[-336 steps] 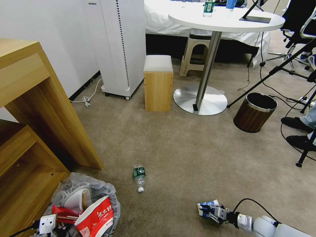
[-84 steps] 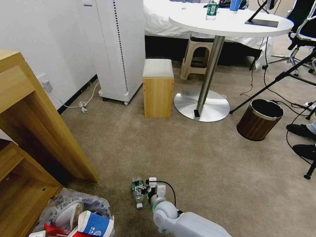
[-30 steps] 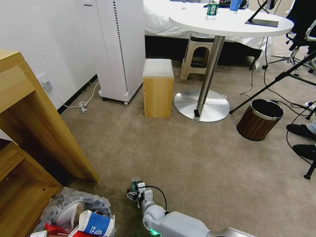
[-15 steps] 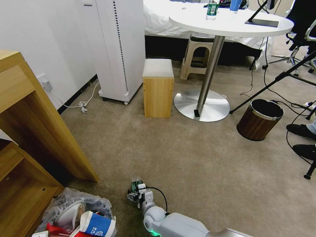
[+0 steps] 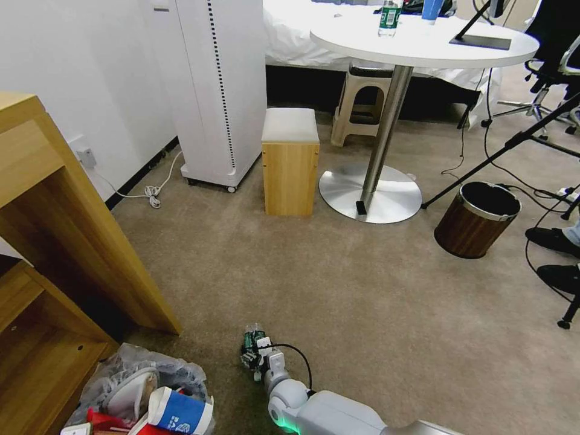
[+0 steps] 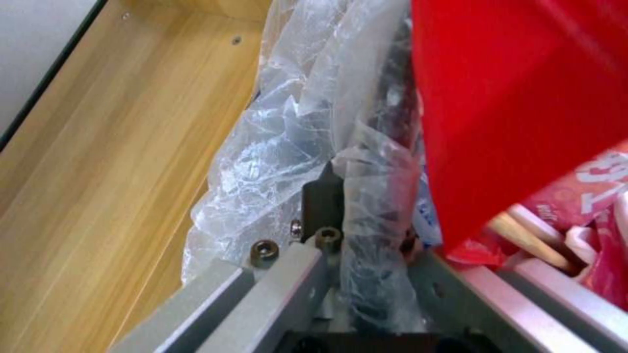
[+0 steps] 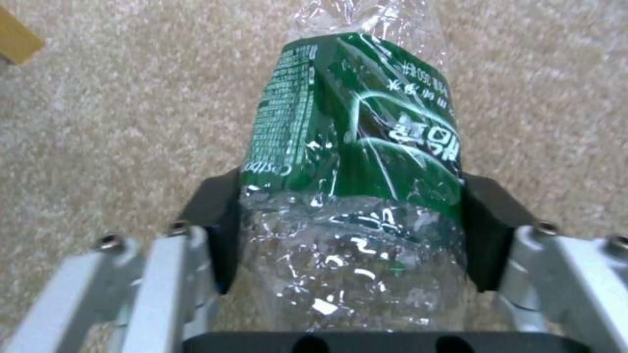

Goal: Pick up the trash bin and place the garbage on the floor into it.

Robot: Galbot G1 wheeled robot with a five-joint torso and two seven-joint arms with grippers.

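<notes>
The green-label bottle [image 5: 252, 339], crushed clear plastic, sits low over the beige floor [image 5: 362, 290] with my right gripper [image 5: 257, 353] closing on it. In the right wrist view the black pads [image 7: 219, 220] press both sides of the bottle [image 7: 353, 137]. I cannot tell whether it touches the carpet. The trash bin [image 5: 130, 368], lined with a crinkly bag, stands at the lower left. It holds a white slipper [image 5: 124, 393], a blue-white carton [image 5: 181, 411] and red wrappers. My left gripper [image 6: 363, 206] is shut on the bin's bagged rim [image 6: 379, 147], beside a red wrapper [image 6: 523, 98].
A wooden desk [image 5: 54, 241] stands close on the left of the bin. Farther off are a wooden stool [image 5: 290, 163], a round table's steel base [image 5: 370, 193], a brown wood-grain bin [image 5: 476, 220] and tripod legs with a person's shoes [image 5: 553, 241] at right.
The right gripper, closing on the bottle, has moved well to the left. The bin and left gripper stay put.
</notes>
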